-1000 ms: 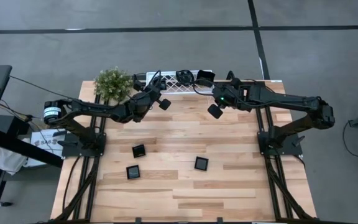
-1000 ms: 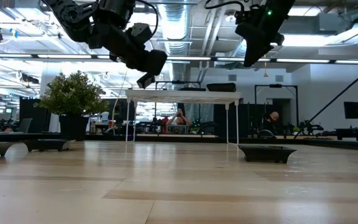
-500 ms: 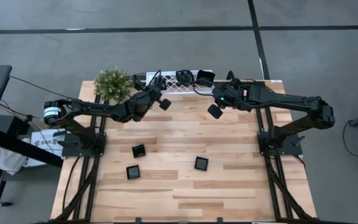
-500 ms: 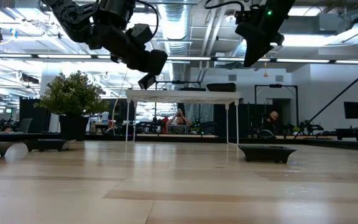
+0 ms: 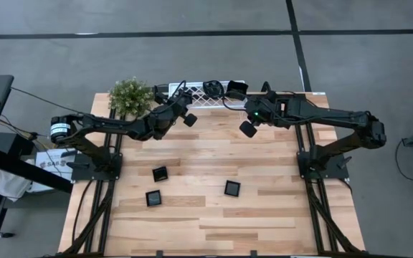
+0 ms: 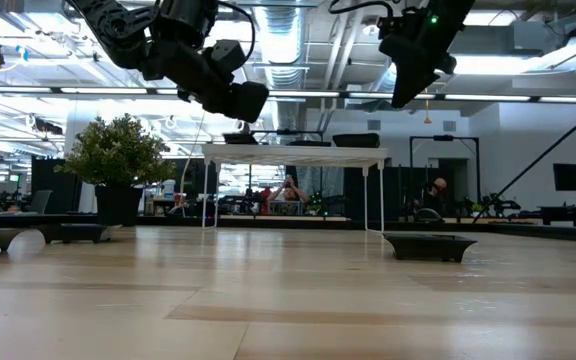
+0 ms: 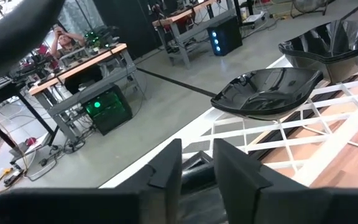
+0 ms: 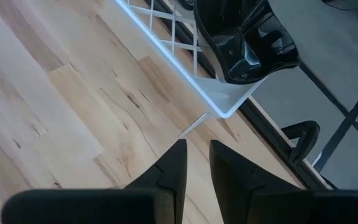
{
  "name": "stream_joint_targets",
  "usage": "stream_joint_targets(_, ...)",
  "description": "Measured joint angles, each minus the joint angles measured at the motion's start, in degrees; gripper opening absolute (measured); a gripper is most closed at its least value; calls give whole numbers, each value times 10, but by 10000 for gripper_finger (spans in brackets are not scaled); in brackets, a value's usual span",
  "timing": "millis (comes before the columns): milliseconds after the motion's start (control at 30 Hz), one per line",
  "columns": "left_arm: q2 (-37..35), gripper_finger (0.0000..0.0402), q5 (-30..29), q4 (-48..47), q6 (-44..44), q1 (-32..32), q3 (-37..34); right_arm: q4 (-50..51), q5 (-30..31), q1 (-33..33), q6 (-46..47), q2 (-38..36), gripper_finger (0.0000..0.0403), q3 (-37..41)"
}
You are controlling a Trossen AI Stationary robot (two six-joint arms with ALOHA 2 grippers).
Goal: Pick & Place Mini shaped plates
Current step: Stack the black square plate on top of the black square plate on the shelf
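Note:
A white lattice rack (image 5: 196, 100) stands on thin legs at the table's far edge. Glossy black mini plates lie on it: a rounded one (image 5: 211, 87) and a squarer one (image 5: 235, 89), also seen in the left wrist view (image 7: 266, 90) and the right wrist view (image 8: 247, 37). Three more plates rest flat on the wood (image 5: 160, 173) (image 5: 153, 198) (image 5: 232, 188). My left gripper (image 5: 190, 119) hangs high by the rack's left half, fingers slightly apart, with a dark plate (image 6: 240, 137) on the rack below it. My right gripper (image 5: 247, 128) hovers slightly open near the rack's right end.
A potted plant (image 5: 130, 97) stands at the far left corner beside the rack. In the low view a plate (image 6: 430, 245) sits on the right and others lie low at the left (image 6: 68, 232). Bare wood lies between the rack and the three plates.
A small dark plate hung tilted under my left gripper until half a second ago. It no longer hangs there, and a dark plate now lies on the rack's top just below. Both arms have kept almost still.

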State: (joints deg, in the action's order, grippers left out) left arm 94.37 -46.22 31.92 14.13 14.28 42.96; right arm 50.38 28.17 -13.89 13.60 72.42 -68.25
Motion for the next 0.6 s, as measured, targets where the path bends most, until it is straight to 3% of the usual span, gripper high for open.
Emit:
stream_joint_targets(200, 0, 129, 8, 0, 0, 0, 0, 1, 0, 0, 0, 0, 64, 0)
stream_joint_targets(433, 0, 140, 31, 1, 10, -6, 0, 2, 0, 0, 0, 0, 64, 0)
stream_joint_targets(600, -12, 135, -60, -1, 76, -37, 0, 2, 0, 0, 0, 0, 64, 0)
